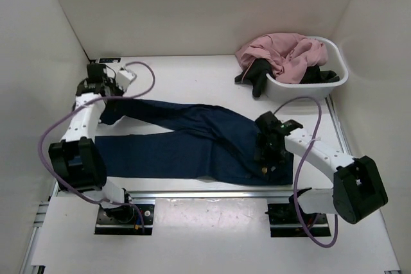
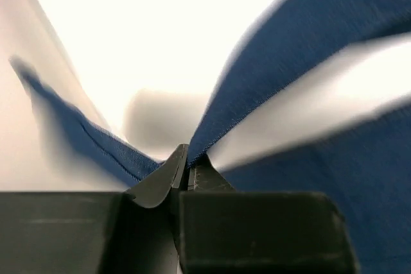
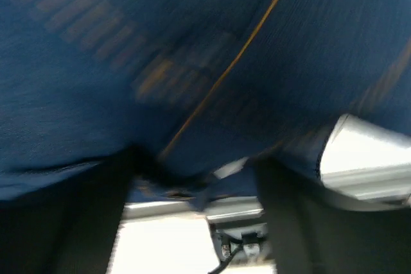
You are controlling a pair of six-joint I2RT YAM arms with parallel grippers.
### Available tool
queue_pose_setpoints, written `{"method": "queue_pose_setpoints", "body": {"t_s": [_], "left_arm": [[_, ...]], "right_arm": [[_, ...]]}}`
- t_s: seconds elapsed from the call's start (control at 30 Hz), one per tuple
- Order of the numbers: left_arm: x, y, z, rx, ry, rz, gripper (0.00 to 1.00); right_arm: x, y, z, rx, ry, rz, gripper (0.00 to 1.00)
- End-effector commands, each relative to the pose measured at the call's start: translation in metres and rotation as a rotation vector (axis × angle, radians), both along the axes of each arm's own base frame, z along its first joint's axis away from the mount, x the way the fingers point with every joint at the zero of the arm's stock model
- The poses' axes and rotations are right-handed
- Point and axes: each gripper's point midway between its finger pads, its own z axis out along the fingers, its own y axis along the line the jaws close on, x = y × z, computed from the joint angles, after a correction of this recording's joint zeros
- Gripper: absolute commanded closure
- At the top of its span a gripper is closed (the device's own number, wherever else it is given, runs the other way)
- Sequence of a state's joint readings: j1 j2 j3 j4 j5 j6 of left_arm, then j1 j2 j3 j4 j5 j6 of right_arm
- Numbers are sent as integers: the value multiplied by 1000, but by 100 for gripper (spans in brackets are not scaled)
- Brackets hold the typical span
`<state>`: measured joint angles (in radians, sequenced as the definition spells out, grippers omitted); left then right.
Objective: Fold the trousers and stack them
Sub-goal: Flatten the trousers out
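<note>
Trousers: the dark navy-blue denim jeans [image 1: 186, 149] are lying stretched across the white surface [image 1: 192, 78]. The waist end is near the front of the white plastic basket [image 1: 339, 83] and the legs are running well away from it.
Left gripper [image 2: 187, 158]: pinching a leg's cloth edge at the end farthest from the basket.
Right gripper [image 1: 266, 153]: sitting at the waist. It is open, not clamping.
Doing it well: the fold is probably calling for carrying the leg end basket-ward over the waist, keeping it taut and low.

trousers [image 1: 186, 152]: dark navy, orange stitching | garment [image 1: 282, 52]: pink | basket [image 1: 342, 72]: white | cables [image 1: 153, 80]: purple | table [image 1: 192, 75]: white
</note>
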<state>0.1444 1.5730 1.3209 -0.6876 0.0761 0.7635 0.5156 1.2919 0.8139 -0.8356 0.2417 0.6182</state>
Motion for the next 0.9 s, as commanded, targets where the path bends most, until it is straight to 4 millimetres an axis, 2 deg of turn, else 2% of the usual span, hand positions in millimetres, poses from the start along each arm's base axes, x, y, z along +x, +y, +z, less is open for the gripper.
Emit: {"method": "queue_pose_setpoints", "body": {"t_s": [0.0, 0.03, 0.1, 0.13, 0.17, 0.23, 0.27, 0.37, 0.43, 0.47, 0.5, 0.53, 0.57, 0.6, 0.67, 0.7, 0.8, 0.87], "left_arm": [[-53, -8, -70, 65, 231, -30, 86], [-58, -8, -70, 65, 231, -30, 86], [-68, -5, -74, 80, 247, -7, 86], [-74, -5, -74, 80, 248, -7, 86], [-74, -4, -74, 88, 249, -2, 86], [-77, -3, -74, 95, 250, 2, 86], [-80, -3, -73, 96, 248, 3, 86], [-80, -1, -70, 107, 240, 10, 86], [-80, 1, -70, 117, 242, 16, 86], [-80, 1, -70, 117, 242, 16, 86], [-80, 1, -70, 117, 242, 16, 86], [-81, 3, -69, 125, 243, 21, 86], [-81, 3, -69, 125, 243, 21, 86], [-81, 3, -69, 119, 242, 30, 86], [-81, 4, -67, 127, 243, 35, 86], [-81, 4, -67, 127, 243, 35, 86], [-81, 6, -64, 130, 244, 48, 86], [-84, 5, -65, 124, 253, 55, 86]], "right_arm": [[-20, 0, -11, 26, 48, -90, 15], [-22, -2, -9, 24, 48, -82, 12], [-6, 2, 19, 42, -36, -51, 9], [-6, -2, 32, 25, -49, -46, 6], [11, 2, 59, 41, -122, -43, 3], [26, -6, 89, 25, -197, -53, 1], [38, -8, 112, 48, -245, -87, 1], [59, -19, 132, 83, -300, -132, 1], [72, -29, 130, 83, -309, -172, 1], [81, -44, 124, 82, -305, -225, 1], [81, -52, 102, 63, -224, -251, 1], [83, -55, 89, 89, -180, -277, 1], [86, -69, 69, 93, -108, -325, 1], [87, -72, 53, 111, -83, -340, 1], [91, -79, 33, 154, -53, -395, 1], [100, -72, 28, 211, -67, -388, 1], [103, -60, 4, 264, -8, -376, 1], [97, -50, -10, 314, 31, -376, 1]]}}
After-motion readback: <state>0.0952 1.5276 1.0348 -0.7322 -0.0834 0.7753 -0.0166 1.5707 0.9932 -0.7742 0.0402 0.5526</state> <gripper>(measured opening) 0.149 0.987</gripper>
